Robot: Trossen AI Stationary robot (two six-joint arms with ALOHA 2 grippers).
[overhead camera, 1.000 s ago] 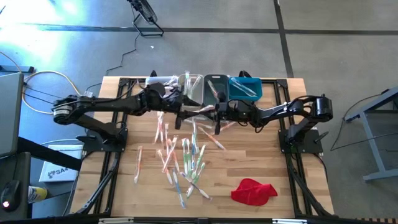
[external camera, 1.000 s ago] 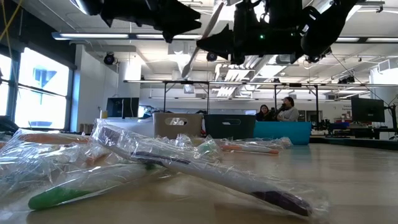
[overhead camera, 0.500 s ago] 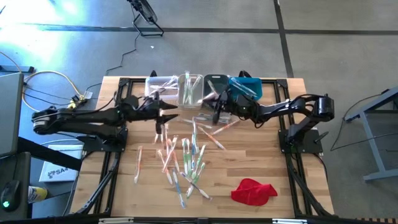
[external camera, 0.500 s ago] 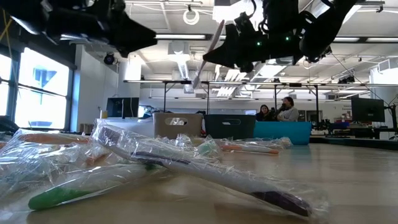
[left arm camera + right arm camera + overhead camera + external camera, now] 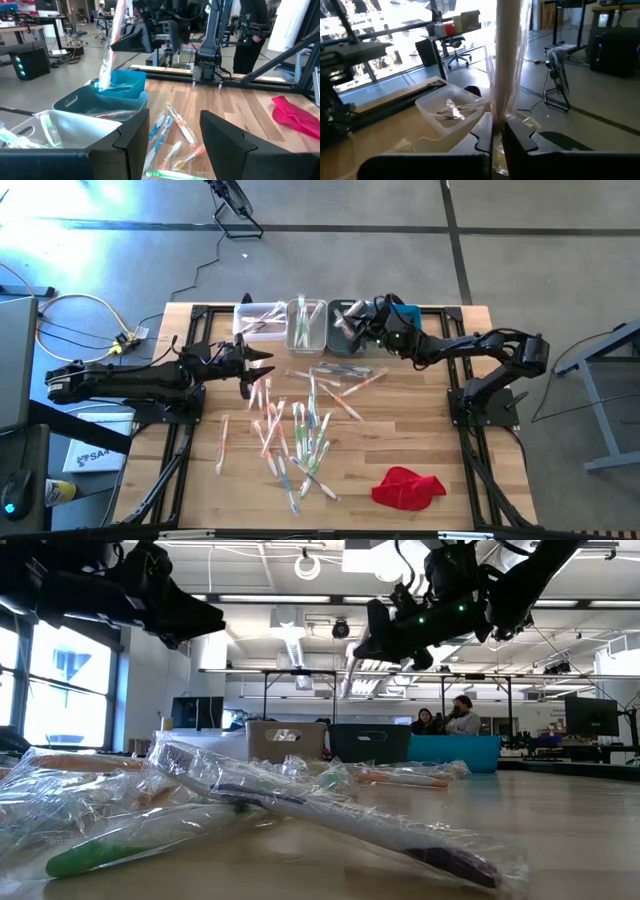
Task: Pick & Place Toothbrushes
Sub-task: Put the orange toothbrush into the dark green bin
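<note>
Right pincer [image 5: 352, 320] has swung from mid-desk to the bin row at the desk's far edge, now above the dark bin [image 5: 347, 326], jaws pressed on a white-handled toothbrush [image 5: 506, 60] in its clear wrapper, held about upright. Handoff looks done, so the next step is probably the drop; which bin it's meant for I can't tell.

Left pincer [image 5: 247, 363] has pulled back toward the desk's left side, jaws spread, nothing in them, above the top of the loose toothbrush pile [image 5: 297, 430]. It reads as free for the next pick.

Most toothbrushes remain scattered mid-desk; a few already lie in the clear bins [image 5: 282, 322]. Red cloth [image 5: 407, 486] sits near the front right corner.
</note>
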